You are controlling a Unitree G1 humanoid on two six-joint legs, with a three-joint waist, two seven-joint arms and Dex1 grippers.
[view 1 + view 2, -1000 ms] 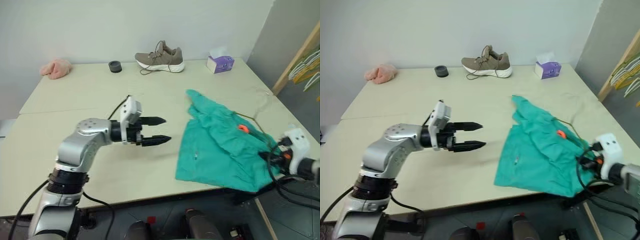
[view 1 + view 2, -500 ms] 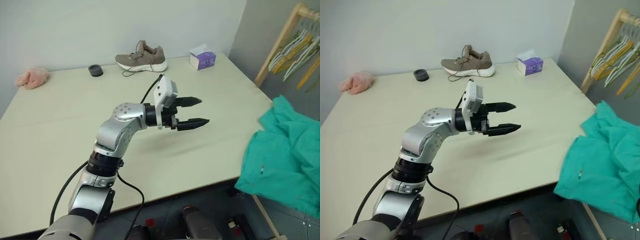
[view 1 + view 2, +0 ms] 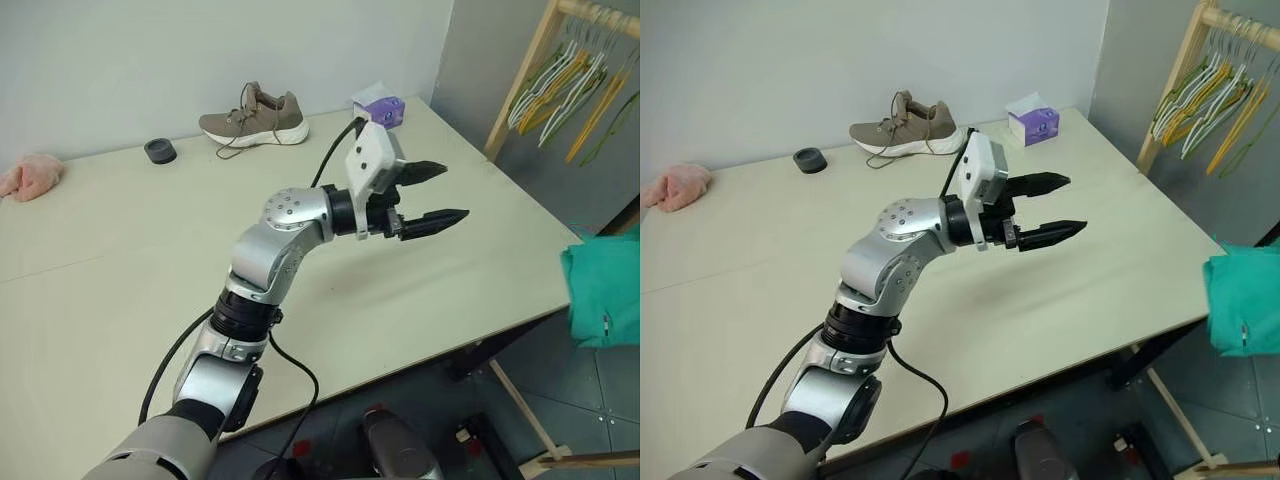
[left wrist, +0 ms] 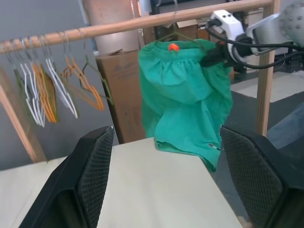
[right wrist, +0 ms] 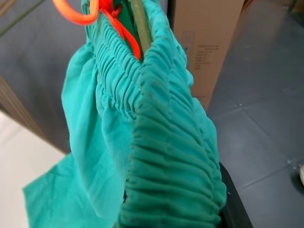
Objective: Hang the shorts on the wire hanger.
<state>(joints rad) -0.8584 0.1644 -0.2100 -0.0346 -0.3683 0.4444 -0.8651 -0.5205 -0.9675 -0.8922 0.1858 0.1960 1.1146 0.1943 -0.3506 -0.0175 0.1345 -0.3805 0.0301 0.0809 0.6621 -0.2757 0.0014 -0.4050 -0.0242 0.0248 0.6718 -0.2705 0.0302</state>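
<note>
**Shorts pinched at the waistband, carried off the counter toward the rail**

Right jaws clamped tight on the gathered waistband of the shorts, seen past the counter's far edge, right gripper biting one top corner; left jaws spread wide and empty, left gripper hanging above the counter, pointing toward the cloth; shorts dangling free in the air beside the wooden rail, lower hem right at the counter's corner, orange drawstring looped at the top.

Judged soft, light and limp: no stiffness to lean on, prone to sag and swing from any single hold; elastic band thick and bunched, likely the firmest place to grip; thin legs probably apt to slip or stretch. Green-gold rod running inside the waistband, probably the wire hanger, though hook not clearly made out. Other hangers crowding the rail nearby.
</note>
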